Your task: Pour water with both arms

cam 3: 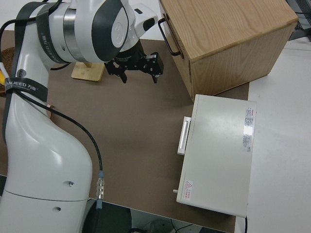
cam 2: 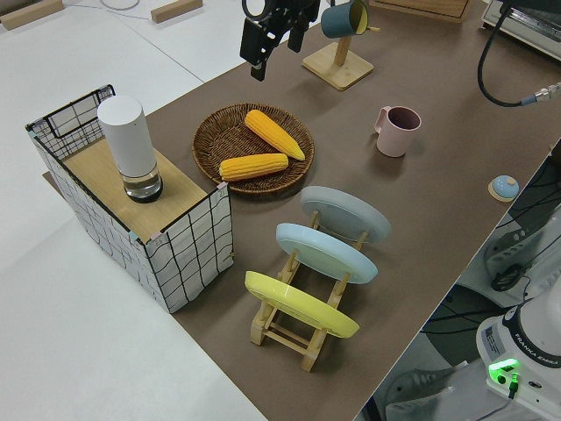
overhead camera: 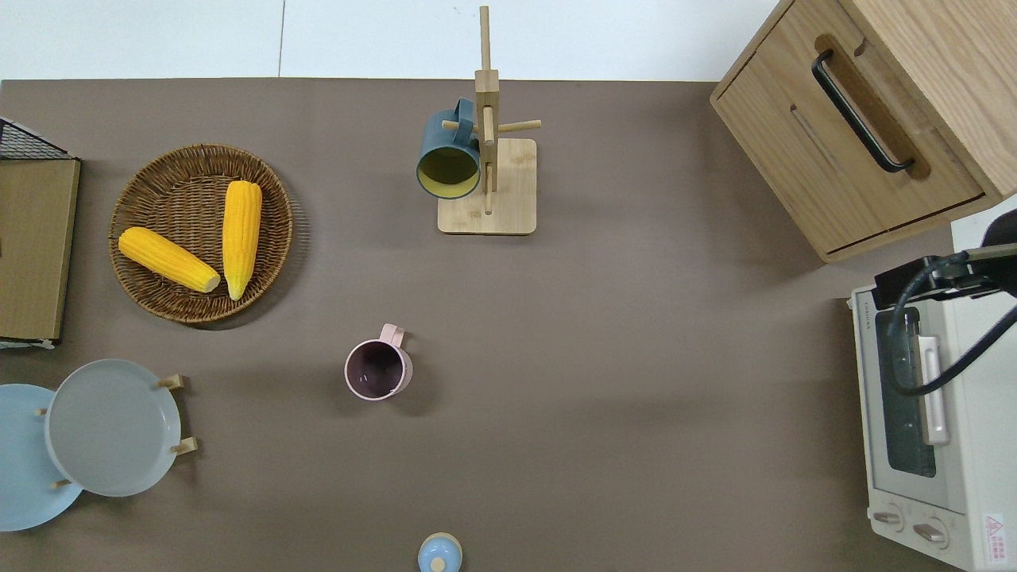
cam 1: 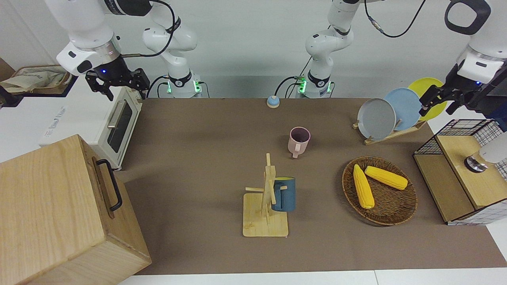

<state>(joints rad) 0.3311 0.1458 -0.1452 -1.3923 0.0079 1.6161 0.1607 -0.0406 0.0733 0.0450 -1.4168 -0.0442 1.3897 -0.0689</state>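
Note:
A pink mug point(cam 1: 299, 140) point(overhead camera: 377, 369) stands upright near the middle of the brown table mat, and its dark inside does not show whether it holds water. A dark blue mug point(cam 1: 284, 194) point(overhead camera: 449, 155) hangs on the wooden mug rack point(cam 1: 265, 221), farther from the robots. A white cylinder point(cam 2: 130, 145) stands on the wire-sided shelf point(cam 2: 188, 232) at the left arm's end. Both arms are high at their own ends of the table. My left gripper point(cam 1: 439, 103) point(cam 2: 273, 48) and right gripper point(cam 1: 121, 89) point(cam 3: 140, 77) are both open and hold nothing.
A wicker basket point(overhead camera: 143, 286) with two corn cobs and a plate rack point(cam 1: 390, 134) with three plates lie toward the left arm's end. A toaster oven point(overhead camera: 914, 445) and a wooden box point(cam 1: 59, 213) sit at the right arm's end. A small blue knob point(cam 1: 273, 101) sits near the robots.

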